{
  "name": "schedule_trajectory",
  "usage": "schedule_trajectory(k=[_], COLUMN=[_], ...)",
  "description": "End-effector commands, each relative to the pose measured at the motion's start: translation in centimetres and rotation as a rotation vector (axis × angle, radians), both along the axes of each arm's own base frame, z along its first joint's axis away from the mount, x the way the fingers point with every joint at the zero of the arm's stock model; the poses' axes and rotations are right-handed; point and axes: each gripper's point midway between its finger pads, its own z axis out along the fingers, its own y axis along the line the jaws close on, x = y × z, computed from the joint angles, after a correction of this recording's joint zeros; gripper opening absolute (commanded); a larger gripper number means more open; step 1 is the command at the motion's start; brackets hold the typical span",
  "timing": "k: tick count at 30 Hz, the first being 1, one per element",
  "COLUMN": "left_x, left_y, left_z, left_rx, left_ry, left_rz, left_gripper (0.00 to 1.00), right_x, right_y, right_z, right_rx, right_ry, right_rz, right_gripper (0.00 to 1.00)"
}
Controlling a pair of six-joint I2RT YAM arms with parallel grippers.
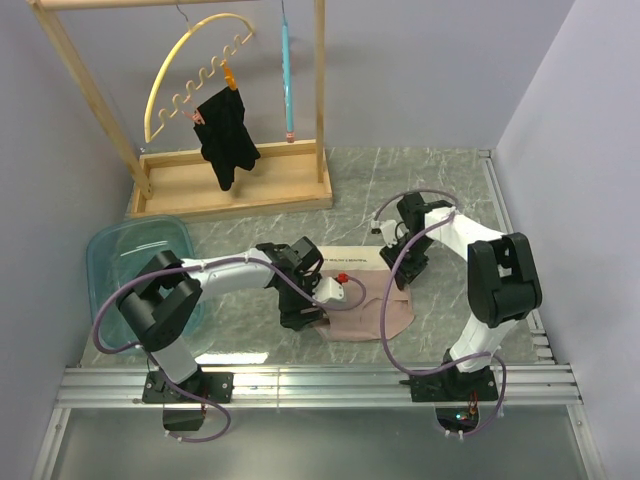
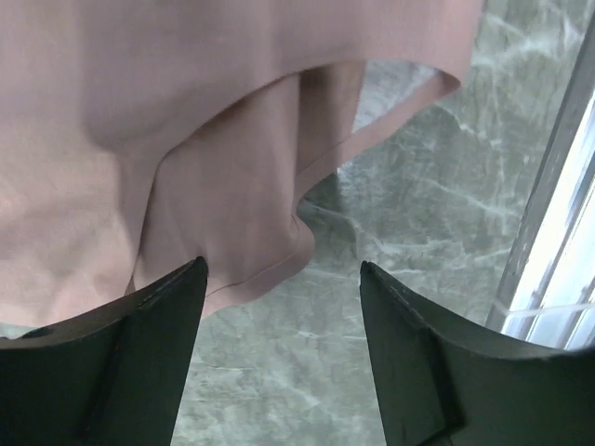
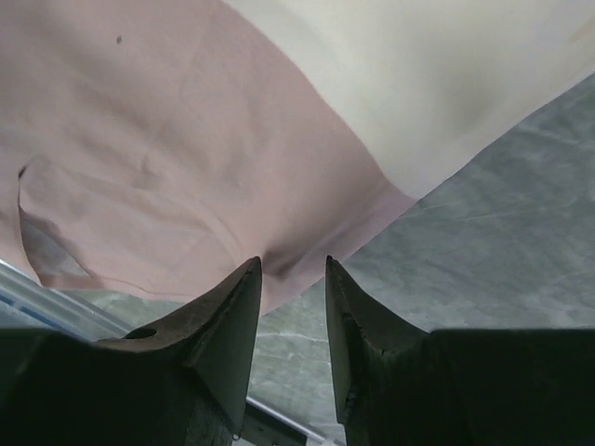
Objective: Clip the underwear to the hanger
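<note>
The underwear (image 1: pixel 362 308), dusty pink with a cream waistband (image 1: pixel 347 261), lies flat on the marble table between the arms. My left gripper (image 1: pixel 300 318) is low at its left edge. In the left wrist view it (image 2: pixel 282 269) is open wide, with the pink hem (image 2: pixel 232 279) just past the left fingertip. My right gripper (image 1: pixel 404 274) is at the garment's right edge. In the right wrist view it (image 3: pixel 292 264) has its jaws a narrow gap apart, the tips at a puckered pink edge (image 3: pixel 167 139) below the cream band (image 3: pixel 446 74). The light-blue hanger (image 1: pixel 287 70) hangs edge-on from the rack.
A wooden rack (image 1: pixel 235 188) stands at the back. It also carries a yellow arched hanger (image 1: pixel 190 70) with a black garment (image 1: pixel 228 138) clipped to it. A teal plastic bin (image 1: pixel 140 228) sits at the left. A metal rail (image 1: pixel 320 385) runs along the near table edge.
</note>
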Motion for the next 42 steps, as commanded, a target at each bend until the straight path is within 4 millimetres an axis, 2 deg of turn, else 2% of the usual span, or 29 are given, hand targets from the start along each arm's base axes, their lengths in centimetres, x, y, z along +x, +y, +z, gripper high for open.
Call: schedule_trajectory(k=[1,3,7,11,14,18,21,23,26,27,28,30,31,33,35,36,37,39,42], left_x=[-1.3,-2.3,-4.9,-6.2,-7.0,-7.7,-7.4,-6.7,-4.2,-2.9,-1.3,1.2,3.1,5.3,7.7,8.4,9.4,10.4,11.7], left_y=[2.3,2.9,3.4,4.7,5.2,4.9,4.3,4.1,3.1,2.4,2.4,1.9,2.2,2.3,3.2,3.5,4.3,4.9,6.5], left_z=[-1.7,-1.8,-0.6,0.3,1.2,2.6,3.4,4.2,7.2,8.7,9.9,12.5,13.6,16.0,17.5,18.2,18.5,19.2,19.4], left_rx=[0.104,0.123,0.102,0.111,0.095,0.042,0.023,0.009,-0.093,-0.136,-0.185,-0.253,-0.301,-0.37,-0.423,-0.445,-0.454,-0.49,-0.497], left_ry=[0.013,0.038,0.116,0.128,0.146,0.152,0.146,0.126,0.079,0.056,0.048,0.024,0.011,-0.001,-0.021,-0.041,-0.052,-0.06,-0.05], left_rz=[-0.091,-0.128,-0.187,-0.251,-0.299,-0.328,-0.3,-0.274,-0.177,-0.125,-0.057,0.058,0.136,0.243,0.357,0.393,0.451,0.537,0.656], left_gripper=[0.73,0.73,0.71,0.66,0.65,0.66,0.69,0.7,0.74,0.74,0.75,0.76,0.76,0.77,0.77,0.77,0.77,0.77,0.76], right_x=[-1.9,-2.9,-4.3,-5.3,-7.0,-9.5,-10.8,-10.8,-8.1,-6.4,-4.7,-2.9,-1.3,1.3,2.9,4.6,5.2,6.8,7.1], right_y=[-0.1,-0.1,0.3,0.9,1.0,1.1,1.5,2.3,3.6,4.1,4.5,5.0,5.6,5.7,5.9,5.8,5.9,6.0,6.1], right_z=[0.0,-0.1,-0.1,0.7,0.7,1.2,2.2,3.4,6.0,7.1,7.5,8.0,7.9,7.2,6.1,5.8,4.8,4.4,2.8], right_rx=[-0.021,-0.02,-0.008,0.028,0.046,0.083,0.13,0.191,0.259,0.274,0.279,0.281,0.289,0.264,0.244,0.222,0.208,0.187,0.167], right_ry=[0.071,0.087,0.12,0.139,0.172,0.23,0.268,0.243,0.11,0.048,-0.014,-0.074,-0.12,-0.197,-0.198,-0.243,-0.226,-0.244,-0.196], right_rz=[0.069,0.1,0.138,0.163,0.198,0.251,0.287,0.301,0.238,0.212,0.158,0.126,0.078,0.034,-0.021,-0.044,-0.088,-0.11,-0.134], right_gripper=[0.41,0.41,0.41,0.41,0.41,0.41,0.41,0.41,0.42,0.42,0.42,0.42,0.42,0.42,0.4,0.39,0.37,0.37,0.35])
